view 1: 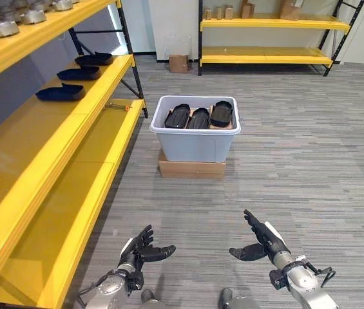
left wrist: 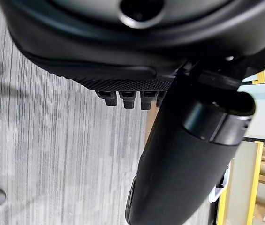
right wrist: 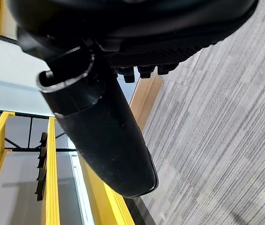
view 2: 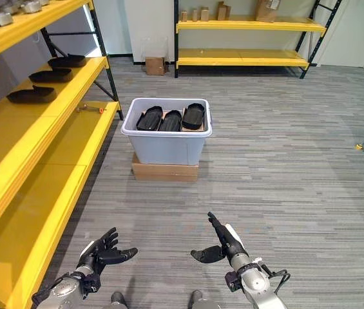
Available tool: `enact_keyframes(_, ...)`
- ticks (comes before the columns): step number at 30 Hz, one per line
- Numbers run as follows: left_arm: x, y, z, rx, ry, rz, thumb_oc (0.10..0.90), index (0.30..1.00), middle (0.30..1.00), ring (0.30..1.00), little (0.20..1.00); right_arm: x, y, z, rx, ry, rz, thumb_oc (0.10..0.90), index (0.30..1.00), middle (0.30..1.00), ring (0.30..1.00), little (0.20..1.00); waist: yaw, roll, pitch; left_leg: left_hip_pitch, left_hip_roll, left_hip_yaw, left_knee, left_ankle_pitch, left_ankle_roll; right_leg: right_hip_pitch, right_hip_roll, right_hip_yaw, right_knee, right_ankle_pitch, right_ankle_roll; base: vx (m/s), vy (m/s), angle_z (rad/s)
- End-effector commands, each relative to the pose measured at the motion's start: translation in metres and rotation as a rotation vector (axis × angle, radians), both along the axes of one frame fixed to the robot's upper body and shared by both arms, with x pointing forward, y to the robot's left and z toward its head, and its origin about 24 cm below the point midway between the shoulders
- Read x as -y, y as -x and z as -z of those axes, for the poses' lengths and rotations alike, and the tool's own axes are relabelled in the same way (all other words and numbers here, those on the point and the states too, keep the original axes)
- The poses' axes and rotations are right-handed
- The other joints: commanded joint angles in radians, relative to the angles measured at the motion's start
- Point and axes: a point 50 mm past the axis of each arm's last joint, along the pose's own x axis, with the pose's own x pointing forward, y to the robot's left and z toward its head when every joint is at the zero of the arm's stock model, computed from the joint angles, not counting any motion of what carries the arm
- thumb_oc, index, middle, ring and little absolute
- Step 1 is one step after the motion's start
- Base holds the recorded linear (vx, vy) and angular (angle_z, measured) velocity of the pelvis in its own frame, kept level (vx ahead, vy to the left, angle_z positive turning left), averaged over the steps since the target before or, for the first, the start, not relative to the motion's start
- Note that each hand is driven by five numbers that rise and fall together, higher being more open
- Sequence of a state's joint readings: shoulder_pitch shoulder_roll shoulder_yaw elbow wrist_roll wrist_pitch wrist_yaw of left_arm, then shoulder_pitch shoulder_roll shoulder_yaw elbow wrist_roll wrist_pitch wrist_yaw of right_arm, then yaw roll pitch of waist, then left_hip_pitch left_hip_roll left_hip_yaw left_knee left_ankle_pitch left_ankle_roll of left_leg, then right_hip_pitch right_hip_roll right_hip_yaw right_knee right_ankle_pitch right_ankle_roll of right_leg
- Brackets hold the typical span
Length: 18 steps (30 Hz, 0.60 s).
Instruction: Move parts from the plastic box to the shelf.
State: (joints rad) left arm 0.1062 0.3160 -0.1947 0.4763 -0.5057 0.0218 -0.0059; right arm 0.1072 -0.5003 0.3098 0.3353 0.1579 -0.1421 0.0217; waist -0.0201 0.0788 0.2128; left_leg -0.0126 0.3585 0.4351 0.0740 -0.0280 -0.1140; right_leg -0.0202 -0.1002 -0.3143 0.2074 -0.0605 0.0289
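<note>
- On your left runs the yellow shelf (view 1: 72, 129), its tiers reaching far along the room; a second yellow rack (view 1: 265, 38) stands against the far wall.
- Straight ahead, the grey plastic box (view 1: 194, 138) rests on a flat cardboard box (view 1: 191, 169), well apart from both hands.
- You see 3 black parts (view 1: 198, 118) side by side inside the box, and 3 more black parts (view 1: 78, 73) laid on the shelf's middle tier.
- Your left hand (view 1: 140, 251) and right hand (view 1: 262, 243) hover low over the floor, fingers straight and spread, holding nothing.
</note>
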Motion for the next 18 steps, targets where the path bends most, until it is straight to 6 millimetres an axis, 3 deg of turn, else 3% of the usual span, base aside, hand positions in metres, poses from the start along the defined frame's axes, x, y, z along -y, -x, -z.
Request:
enact_keyframes(1, -0.025, -0.023, -0.042, 0.248, -0.068, -0.036, 0.900, 1.000, 1.000, 1.000, 1.000, -0.019, -0.027, -0.042, 0.264, -0.100, -0.025, 0.900, 1.000, 1.000, 1.000, 1.000, 0.011, -0.074, -0.012, -0.020, -0.001, -0.006, -0.068, 0.220, -0.042, 0.132, -0.005, -0.032, 0.155, -0.240, 0.034, 0.38, 0.184, -0.31)
enact_keyframes(2, -0.026, -0.024, -0.043, 0.248, -0.078, -0.023, 0.900, 1.000, 1.000, 1.000, 1.000, -0.020, -0.027, -0.042, 0.271, -0.115, 0.001, 0.900, 1.000, 1.000, 1.000, 1.000, 0.014, -0.072, -0.008, -0.020, -0.011, -0.020, -0.050, 0.210, -0.037, 0.126, -0.004, -0.029, 0.191, -0.261, 0.031, 0.51, 0.293, 0.14)
enact_keyframes(3, -0.024, -0.029, -0.046, 0.263, -0.083, 0.014, 0.900, 1.000, 1.000, 1.000, 1.000, -0.020, -0.031, -0.043, 0.280, -0.125, 0.018, 0.900, 1.000, 1.000, 1.000, 1.000, 0.019, -0.062, -0.002, -0.036, -0.033, -0.028, 0.009, 0.174, -0.004, 0.107, 0.000, -0.027, 0.234, -0.269, 0.018, 0.45, 0.274, 0.19)
enact_keyframes(8, -0.018, -0.037, -0.052, 0.300, -0.081, 0.101, 0.900, 1.000, 1.000, 1.000, 1.000, -0.020, -0.032, -0.045, 0.296, -0.114, 0.019, 0.900, 1.000, 1.000, 1.000, 1.000, 0.023, -0.059, 0.005, -0.065, -0.114, -0.068, 0.083, 0.094, 0.039, 0.092, -0.039, 0.010, 0.271, -0.269, 0.031, 0.35, 0.190, 0.04)
enact_keyframes(14, -0.013, -0.042, -0.060, 0.345, -0.072, 0.152, 0.900, 1.000, 1.000, 1.000, 1.000, -0.020, -0.032, -0.046, 0.315, -0.111, 0.031, 0.900, 1.000, 1.000, 1.000, 1.000, 0.039, -0.055, 0.010, -0.109, -0.156, -0.082, 0.128, 0.051, 0.072, 0.097, -0.063, 0.027, 0.288, -0.288, 0.050, 0.23, 0.120, -0.08)
enact_keyframes(18, -0.008, -0.043, -0.060, 0.341, -0.063, 0.193, 0.900, 1.000, 1.000, 1.000, 1.000, -0.025, -0.034, -0.051, 0.343, -0.116, 0.017, 0.900, 1.000, 1.000, 1.000, 1.000, 0.038, -0.070, 0.001, -0.122, -0.189, -0.070, 0.141, 0.016, 0.114, 0.102, -0.056, 0.052, 0.350, -0.277, 0.074, 0.13, 0.133, -0.08)
